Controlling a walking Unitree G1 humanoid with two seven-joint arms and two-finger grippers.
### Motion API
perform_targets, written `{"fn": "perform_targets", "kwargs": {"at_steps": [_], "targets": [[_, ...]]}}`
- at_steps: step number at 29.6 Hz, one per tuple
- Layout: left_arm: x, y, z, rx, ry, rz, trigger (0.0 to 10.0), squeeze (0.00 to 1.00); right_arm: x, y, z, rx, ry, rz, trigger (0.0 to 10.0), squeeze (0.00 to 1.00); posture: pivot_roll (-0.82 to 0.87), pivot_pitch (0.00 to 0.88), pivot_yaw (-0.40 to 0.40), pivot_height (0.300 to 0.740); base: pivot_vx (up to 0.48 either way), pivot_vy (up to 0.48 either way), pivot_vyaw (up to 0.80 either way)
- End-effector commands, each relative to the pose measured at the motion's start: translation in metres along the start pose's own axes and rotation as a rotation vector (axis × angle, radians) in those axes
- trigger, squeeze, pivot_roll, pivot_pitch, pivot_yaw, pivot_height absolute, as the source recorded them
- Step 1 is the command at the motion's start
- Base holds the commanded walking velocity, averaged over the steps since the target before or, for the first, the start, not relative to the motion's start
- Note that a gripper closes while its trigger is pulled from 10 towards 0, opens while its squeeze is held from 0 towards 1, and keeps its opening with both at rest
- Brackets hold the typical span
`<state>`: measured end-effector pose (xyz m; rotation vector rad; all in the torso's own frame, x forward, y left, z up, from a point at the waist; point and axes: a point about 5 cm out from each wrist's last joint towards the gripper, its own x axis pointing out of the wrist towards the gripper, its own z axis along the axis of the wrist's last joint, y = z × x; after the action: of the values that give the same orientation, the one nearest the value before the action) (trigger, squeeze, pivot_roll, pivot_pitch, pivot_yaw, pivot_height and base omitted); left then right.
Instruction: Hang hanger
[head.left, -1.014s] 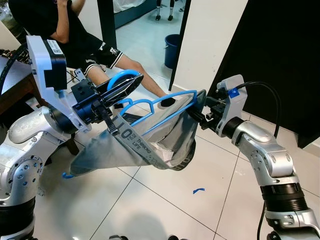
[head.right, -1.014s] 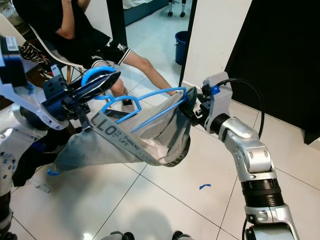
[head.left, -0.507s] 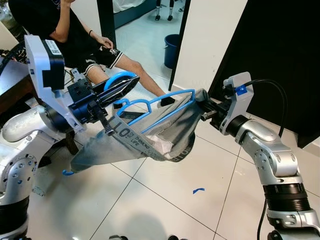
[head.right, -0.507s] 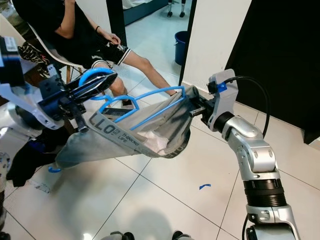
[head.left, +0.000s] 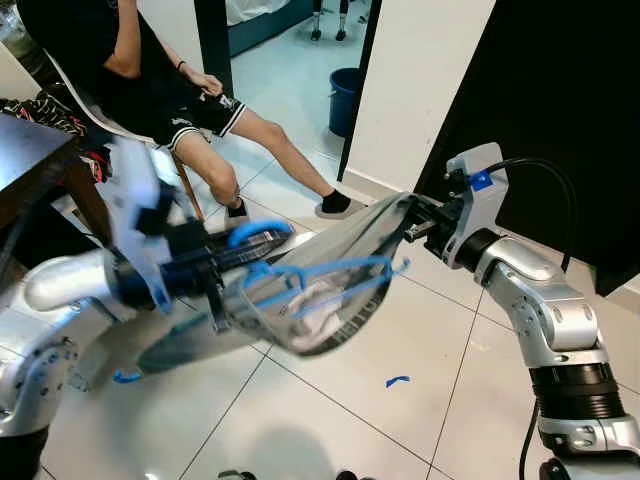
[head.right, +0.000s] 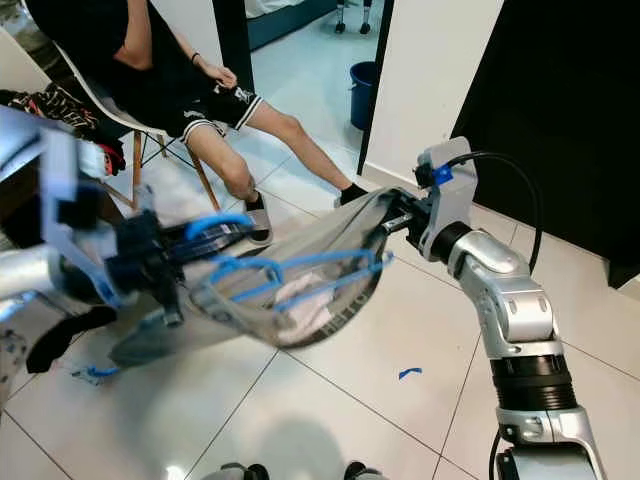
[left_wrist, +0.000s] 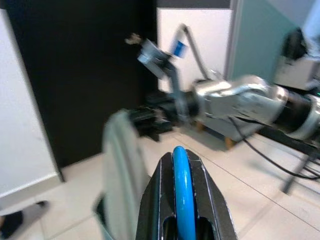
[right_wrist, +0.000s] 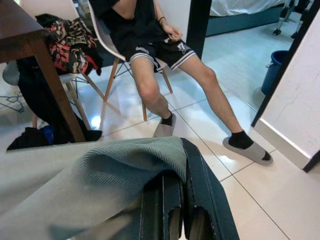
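Hanger (head.left: 300, 275), blue plastic, was held in mid-air over the tiled floor (head.left: 330, 410), its long axis running left to right between the arms. Left gripper (head.left: 235, 262), blurred, had its fingers clamped on the hook end, seen in the left wrist view as a blue strip pinched between the black fingers (left_wrist: 152, 200). Grey garment (head.right: 300, 290) draped over the hanger's bar, sagging like an open pouch; a whitish patch could be seen inside. Right gripper (head.left: 418, 225) was pinched shut on the garment's far edge. No rail or hanging place in sight. A seated person (head.left: 150, 80) was behind.
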<state>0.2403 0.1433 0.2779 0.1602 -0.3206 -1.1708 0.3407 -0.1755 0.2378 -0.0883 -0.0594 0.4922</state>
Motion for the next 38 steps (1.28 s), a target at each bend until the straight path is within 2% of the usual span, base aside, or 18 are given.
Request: {"fn": "perform_targets", "kwargs": {"at_steps": [1, 6, 8, 9, 14, 18, 19, 20, 21, 22, 23, 25, 28, 32, 34, 35, 36, 38], "targets": [[0.005, -0.011, -0.004, -0.018, 0.016, -0.06, 10.0, 0.0, -0.001, 0.004, -0.002, -0.014, 0.004, 0.009, 0.0, 0.0, 0.11, 0.14, -0.059, 0.74, 0.0, 0.0, 0.0], [0.009, -0.013, -0.009, -0.015, 0.015, -0.066, 10.0, 0.0, 0.0, 0.01, -0.005, -0.007, 0.011, 0.031, 0.0, 0.0, 0.1, 0.125, -0.062, 0.74, 0.0, 0.0, 0.0], [0.008, -0.002, -0.003, 0.016, -0.023, -0.012, 10.0, 0.0, 0.001, 0.01, -0.009, -0.017, 0.033, 0.032, 0.0, 0.0, 0.1, 0.125, -0.065, 0.74, 0.0, 0.0, 0.0], [0.005, 0.01, 0.01, 0.04, -0.097, 0.059, 10.0, 0.0, 0.001, 0.009, -0.014, -0.036, 0.077, 0.034, 0.0, 0.0, 0.09, 0.134, -0.068, 0.74, 0.0, 0.0, 0.0], [0.002, 0.014, 0.016, 0.047, -0.127, 0.086, 10.0, 0.0, 0.0, 0.009, -0.017, -0.048, 0.099, 0.032, 0.0, 0.0, 0.09, 0.134, -0.068, 0.74, 0.0, 0.0, 0.0], [-0.03, 0.041, 0.055, 0.058, -0.395, 0.26, 10.0, 0.0, -0.012, -0.009, -0.053, -0.005, 0.284, -0.054, 0.0, 0.0, 0.1, 0.121, -0.076, 0.74, 0.0, 0.0, 0.0], [-0.03, 0.041, 0.055, 0.058, -0.395, 0.26, 10.0, 0.0, -0.012, -0.009, -0.053, -0.005, 0.284, -0.054, 0.0, 0.0, 0.1, 0.121, -0.076, 0.74, 0.0, 0.0, 0.0], [-0.037, 0.051, 0.07, 0.052, -0.543, 0.331, 10.0, 0.0, -0.01, -0.008, -0.055, 0.015, 0.299, -0.051, 0.0, 0.0, 0.09, 0.123, -0.08, 0.74, 0.0, 0.0, 0.0], [-0.037, 0.051, 0.07, 0.052, -0.543, 0.331, 10.0, 0.0, -0.01, -0.008, -0.055, 0.015, 0.299, -0.051, 0.0, 0.0, 0.09, 0.123, -0.08, 0.74, 0.0, 0.0, 0.0], [-0.038, 0.053, 0.077, 0.023, -0.65, 0.355, 10.0, 0.0, -0.008, -0.003, -0.053, 0.039, 0.294, -0.024, 0.0, 0.0, 0.08, 0.131, -0.08, 0.74, 0.0, 0.0, 0.0], [-0.038, 0.054, 0.078, 0.007, -0.687, 0.356, 10.0, 0.0, -0.007, 0.0, -0.052, 0.051, 0.291, -0.01, 0.0, 0.0, 0.08, 0.131, -0.08, 0.74, 0.0, 0.0, 0.0], [-0.037, 0.053, 0.078, -0.008, -0.719, 0.355, 10.0, 0.0, -0.006, 0.003, -0.051, 0.061, 0.289, 0.003, 0.0, 0.0, 0.08, 0.131, -0.08, 0.74, 0.0, 0.0, 0.0], [-0.027, 0.043, 0.074, -0.089, -0.782, 0.271, 10.0, 0.0, -0.008, 0.005, -0.06, 0.081, 0.309, -0.008, 0.0, 0.0, 0.09, 0.112, -0.079, 0.74, 0.0, 0.0, 0.0], [-0.015, 0.046, 0.071, -0.147, -0.836, 0.304, 10.0, 0.0, 0.0, 0.016, -0.05, 0.106, 0.26, 0.038, 0.0, 0.0, 0.08, 0.138, -0.068, 0.74, 0.0, 0.0, 0.0], [0.001, 0.046, 0.069, -0.201, -0.885, 0.318, 10.0, 0.0, 0.004, 0.025, -0.038, 0.127, 0.208, 0.087, 0.0, 0.0, 0.08, 0.141, -0.068, 0.74, 0.0, 0.0, 0.0], [0.025, 0.039, 0.062, -0.268, -0.902, 0.307, 10.0, 0.0, 0.005, 0.035, -0.033, 0.171, 0.172, 0.124, 0.0, 0.0, 0.09, 0.14, -0.066, 0.74, 0.0, 0.0, 0.0], [0.025, 0.039, 0.062, -0.268, -0.902, 0.307, 10.0, 0.0, 0.005, 0.035, -0.033, 0.171, 0.172, 0.124, 0.0, 0.0, 0.09, 0.14, -0.066, 0.74, 0.0, 0.0, 0.0], [0.051, 0.033, 0.049, -0.307, -0.876, 0.311, 10.0, 0.0, 0.006, 0.046, -0.029, 0.227, 0.139, 0.166, 0.0, 0.0, 0.08, 0.119, -0.063, 0.74, 0.0, 0.0, 0.0]]}}
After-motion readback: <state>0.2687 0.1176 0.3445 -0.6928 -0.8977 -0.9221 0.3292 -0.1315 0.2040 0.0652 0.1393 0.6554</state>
